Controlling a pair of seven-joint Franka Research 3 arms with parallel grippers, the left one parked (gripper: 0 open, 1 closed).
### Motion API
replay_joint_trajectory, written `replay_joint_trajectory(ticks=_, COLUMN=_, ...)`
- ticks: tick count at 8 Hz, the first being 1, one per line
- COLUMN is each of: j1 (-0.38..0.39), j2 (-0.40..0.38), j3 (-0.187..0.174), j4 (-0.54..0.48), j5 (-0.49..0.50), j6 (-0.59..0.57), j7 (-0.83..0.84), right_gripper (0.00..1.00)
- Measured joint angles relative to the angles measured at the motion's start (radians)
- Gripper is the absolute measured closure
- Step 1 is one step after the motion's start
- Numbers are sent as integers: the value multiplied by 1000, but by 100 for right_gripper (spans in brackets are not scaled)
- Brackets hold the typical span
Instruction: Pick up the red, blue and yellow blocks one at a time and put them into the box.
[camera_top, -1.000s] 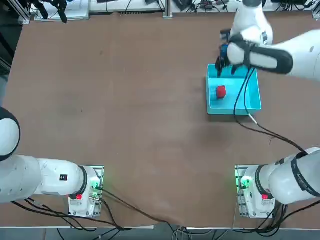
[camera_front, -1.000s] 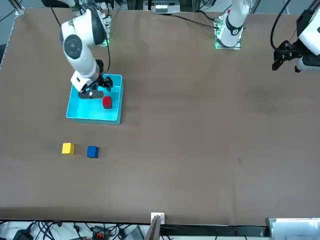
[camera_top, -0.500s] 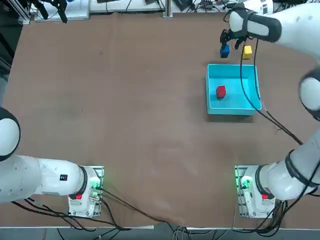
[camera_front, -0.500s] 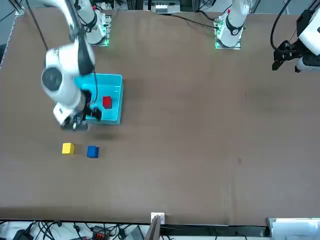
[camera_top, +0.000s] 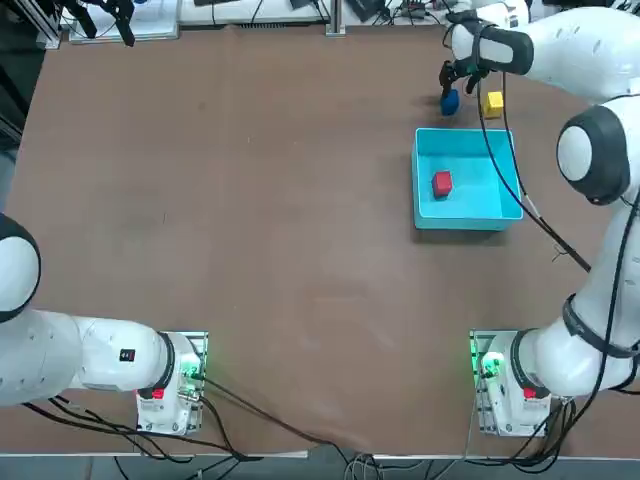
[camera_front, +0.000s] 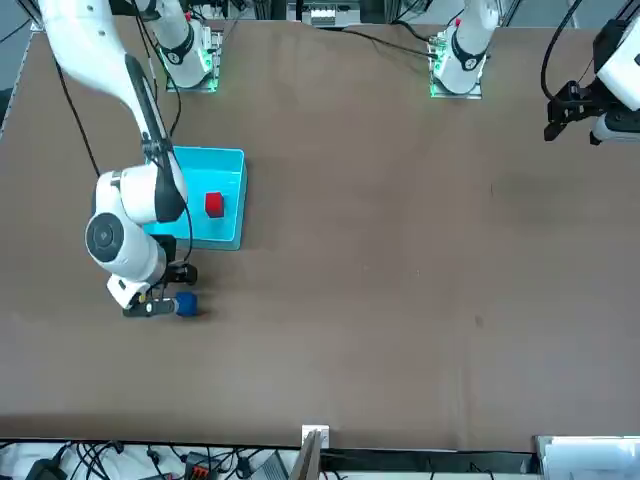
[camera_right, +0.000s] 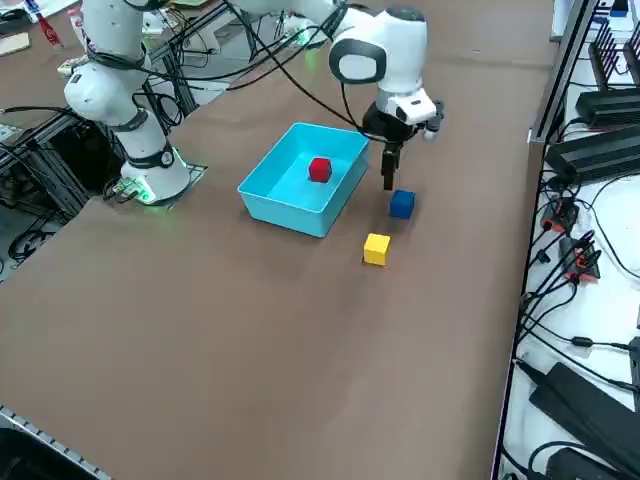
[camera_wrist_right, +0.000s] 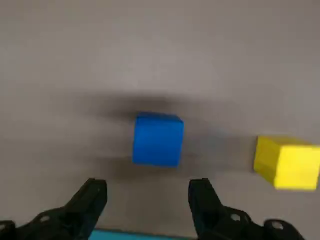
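The red block (camera_top: 442, 183) lies inside the cyan box (camera_top: 417, 200), also seen in the right side view as red block (camera_right: 319, 169) in box (camera_right: 285, 212). The blue block (camera_top: 450, 101) and yellow block (camera_top: 493, 102) rest on the table just beyond the box's far wall. My right gripper (camera_wrist_right: 147, 195) is open with nothing between its fingers. It hangs low over the table between the box and the blue block (camera_wrist_right: 158, 139), with the yellow block (camera_wrist_right: 287, 162) off to one side. In the right side view the gripper (camera_right: 388, 172) sits close beside the blue block (camera_right: 401, 204).
The right arm reaches around the right side of the box. Brown table spreads out to the left of the box. The table's far edge lies close behind the two blocks, with cables and equipment (camera_right: 590, 150) beyond it.
My right gripper left its place above the box, travelled past the far wall and came down by the blue block. The red block stayed in the box.
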Motion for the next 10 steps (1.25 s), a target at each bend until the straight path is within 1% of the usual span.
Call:
replay_joint_trajectory(ticks=3, j1=0, j2=54, j3=3, j4=20, j5=0, j6=91, j7=-70, right_gripper=1)
replay_joint_trajectory(ticks=7, j1=-1, j2=135, j3=2, j4=74, j5=-9, j6=119, j7=-93, right_gripper=1)
replay_joint_trajectory(ticks=10, j1=-10, j2=154, j3=1, j4=79, j5=-43, j6=137, j7=-109, right_gripper=1)
